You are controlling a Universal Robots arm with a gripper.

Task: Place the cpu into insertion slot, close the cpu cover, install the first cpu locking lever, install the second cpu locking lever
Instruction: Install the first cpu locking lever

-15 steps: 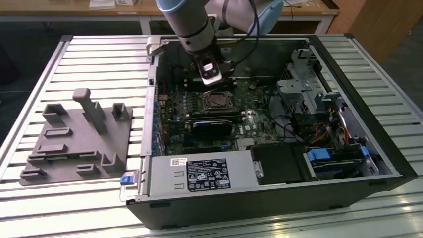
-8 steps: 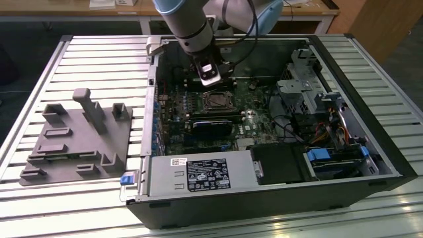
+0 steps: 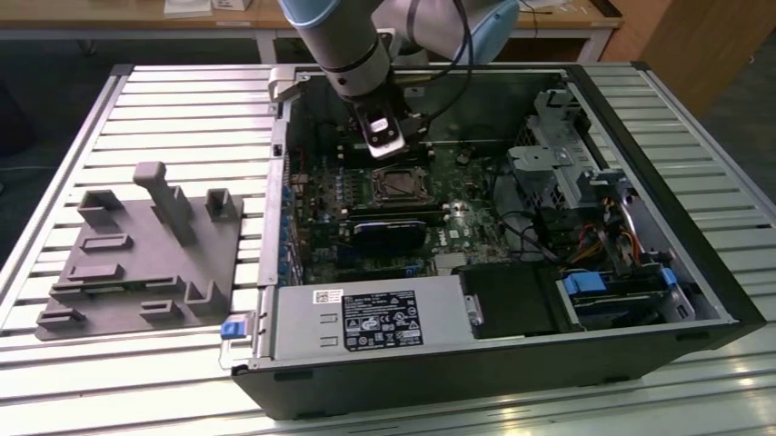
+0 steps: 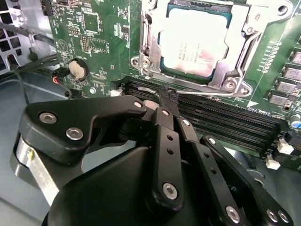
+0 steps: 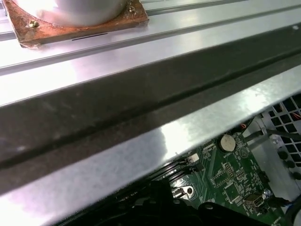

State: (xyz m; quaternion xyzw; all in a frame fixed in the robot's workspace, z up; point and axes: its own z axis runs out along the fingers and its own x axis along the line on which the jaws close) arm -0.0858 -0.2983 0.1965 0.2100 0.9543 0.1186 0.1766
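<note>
In the second wrist view the cpu point(image 4: 195, 47), a pale silvery square chip, lies in the insertion slot point(image 4: 164, 66) on the green board. The cpu cover point(image 4: 244, 44), a silvery frame, lies flat around the chip. A thin wire locking lever point(image 4: 211, 93) runs along the socket's edge on the gripper's side. My gripper point(image 4: 167, 98) is shut, its black fingertips together and touching the end of that lever. In the exterior view the gripper point(image 3: 388, 150) hangs inside the open computer case, just behind the insertion slot point(image 3: 394, 184).
A black heatsink block point(image 3: 394, 232) and long black memory slots point(image 4: 225, 120) lie beside the socket. A grey power supply box point(image 3: 363, 320) fills the case's front left part. Drive cage and cables point(image 3: 582, 209) crowd the exterior view's right. A grey fixture point(image 3: 140, 254) sits outside the case.
</note>
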